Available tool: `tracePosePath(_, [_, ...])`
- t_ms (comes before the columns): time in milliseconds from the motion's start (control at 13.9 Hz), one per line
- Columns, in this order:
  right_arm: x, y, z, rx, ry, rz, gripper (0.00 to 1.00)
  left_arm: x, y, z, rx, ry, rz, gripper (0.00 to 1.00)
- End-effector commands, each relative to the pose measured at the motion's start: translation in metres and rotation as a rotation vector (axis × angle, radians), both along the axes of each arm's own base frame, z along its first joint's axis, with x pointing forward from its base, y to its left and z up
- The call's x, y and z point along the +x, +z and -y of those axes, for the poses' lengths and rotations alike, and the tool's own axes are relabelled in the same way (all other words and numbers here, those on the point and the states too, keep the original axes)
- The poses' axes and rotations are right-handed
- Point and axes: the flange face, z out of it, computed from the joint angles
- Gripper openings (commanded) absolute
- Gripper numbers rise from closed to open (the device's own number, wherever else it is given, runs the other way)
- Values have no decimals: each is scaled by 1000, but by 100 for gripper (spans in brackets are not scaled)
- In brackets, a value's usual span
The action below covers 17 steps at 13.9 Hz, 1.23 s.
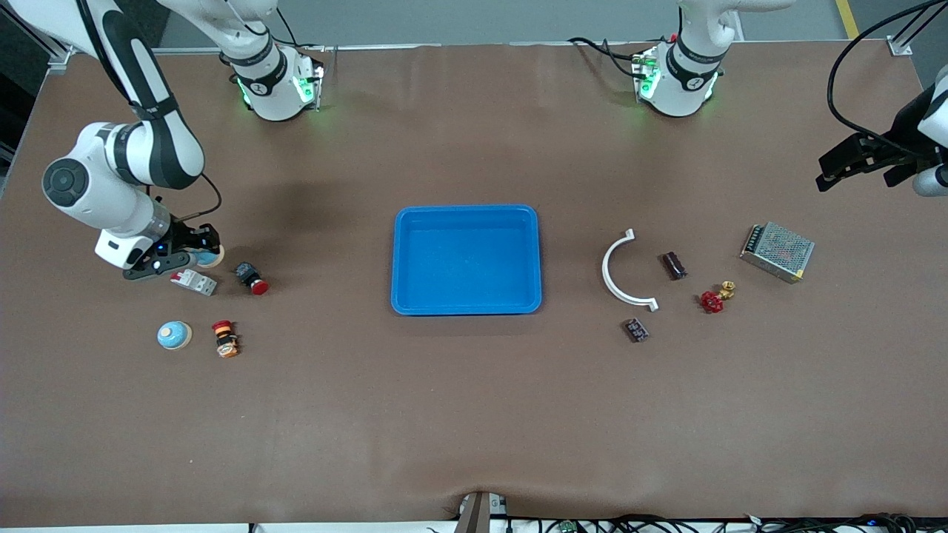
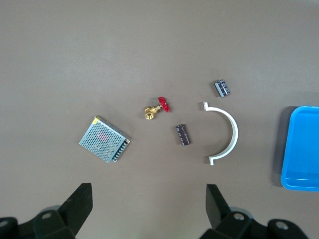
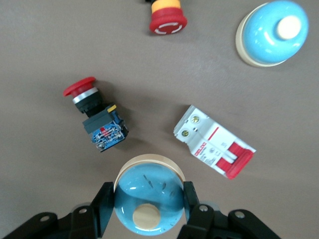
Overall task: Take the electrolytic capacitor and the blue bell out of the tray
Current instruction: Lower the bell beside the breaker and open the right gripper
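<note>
My right gripper (image 3: 148, 206) pinches a blue bell (image 3: 148, 195) just above the tabletop (image 1: 459, 414), beside the white breaker (image 1: 194, 281) at the right arm's end. My left gripper (image 2: 149, 199) waits spread wide, high over the left arm's end, where the capacitor (image 1: 674, 265) lies between the white curved bracket (image 1: 622, 270) and the red valve (image 1: 715, 297).

From here no writing can be made out; the print on the breaker (image 3: 215, 148) is too small.

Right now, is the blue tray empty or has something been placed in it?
Empty. The front view shows only the bare blue floor of the tray; the right gripper holds a bell, and the capacitor lies on the table.
</note>
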Motion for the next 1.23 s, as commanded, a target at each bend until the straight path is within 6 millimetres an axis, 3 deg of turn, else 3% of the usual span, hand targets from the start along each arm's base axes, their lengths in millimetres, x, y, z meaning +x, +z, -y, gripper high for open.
tracePosePath(0, [-23, 0, 6, -5, 1, 18, 0, -1, 3, -1, -17, -12, 10, 100])
tracePosePath(505, [-37, -9, 33, 3, 31, 14, 0, -1, 3, -1, -17, -14, 10, 100])
tracePosePath(1154, [-40, -22, 35, -2, 33, 57, 0, 0, 3, -1, -17, -12, 14, 100])
